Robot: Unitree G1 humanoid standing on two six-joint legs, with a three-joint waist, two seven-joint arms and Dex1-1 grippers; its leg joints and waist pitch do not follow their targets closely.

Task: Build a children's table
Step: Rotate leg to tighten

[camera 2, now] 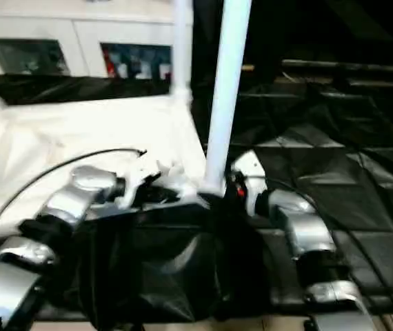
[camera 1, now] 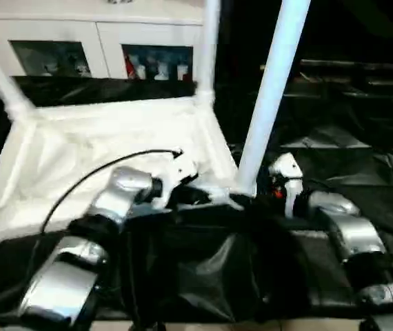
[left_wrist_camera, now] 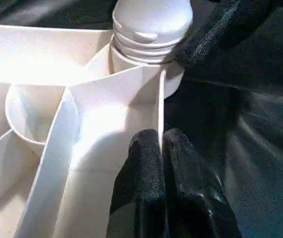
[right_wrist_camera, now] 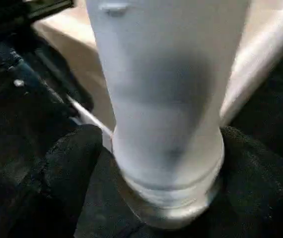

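The white table top (camera 1: 79, 155) lies upside down on the black-draped work table, ribbed underside up. Legs stand in its far-left socket (camera 1: 0, 79) and far-right socket (camera 1: 207, 52). A third leg (camera 1: 272, 89) rises from the near-right corner socket (left_wrist_camera: 146, 59), its ringed end (left_wrist_camera: 151, 25) sitting in the socket mouth. My right gripper (right_wrist_camera: 164, 163) is shut on this leg just above its base, one black finger (right_wrist_camera: 62, 173) on each side. My left gripper (left_wrist_camera: 161, 141) is shut on the top's thin rim wall (left_wrist_camera: 160, 104) beside that corner.
A white cabinet (camera 1: 93, 41) with glass doors and small coloured items stands behind the work table. Black cloth (camera 1: 348, 152) stretches to the right. A black cable (camera 1: 86, 179) loops over my left forearm. The work table's front edge lies just under my arms.
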